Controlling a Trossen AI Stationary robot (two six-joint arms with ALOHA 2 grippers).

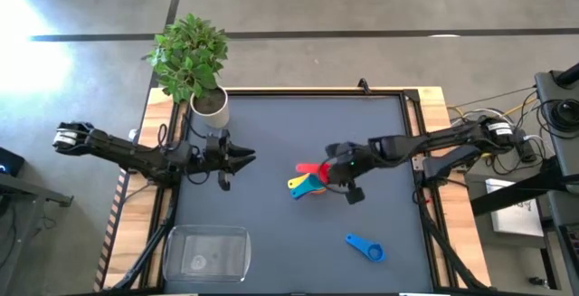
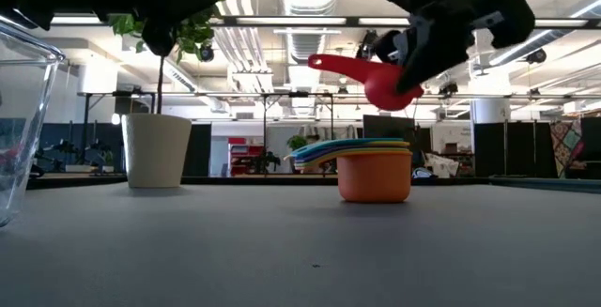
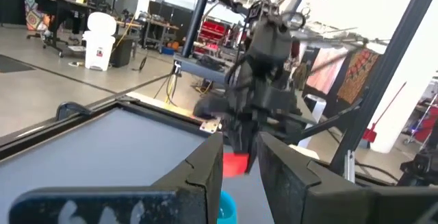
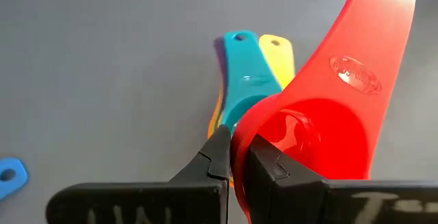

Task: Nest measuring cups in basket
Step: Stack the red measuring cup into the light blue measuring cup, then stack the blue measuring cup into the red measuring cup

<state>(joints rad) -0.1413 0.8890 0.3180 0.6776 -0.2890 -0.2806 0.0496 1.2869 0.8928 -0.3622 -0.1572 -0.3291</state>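
Red cup (image 4: 321,125), pinched by its rim in the shut right gripper (image 4: 238,157), hangs just above the nested stack (image 2: 373,164) at mid-table. Its handle bears an embossed oval mark, unreadable. A blue cup (image 1: 366,247) lies apart, nearer the front edge. The basket (image 1: 207,253) sits at the front left. The left gripper (image 1: 237,159), slightly parted and empty, waits beside a potted plant (image 1: 193,59).
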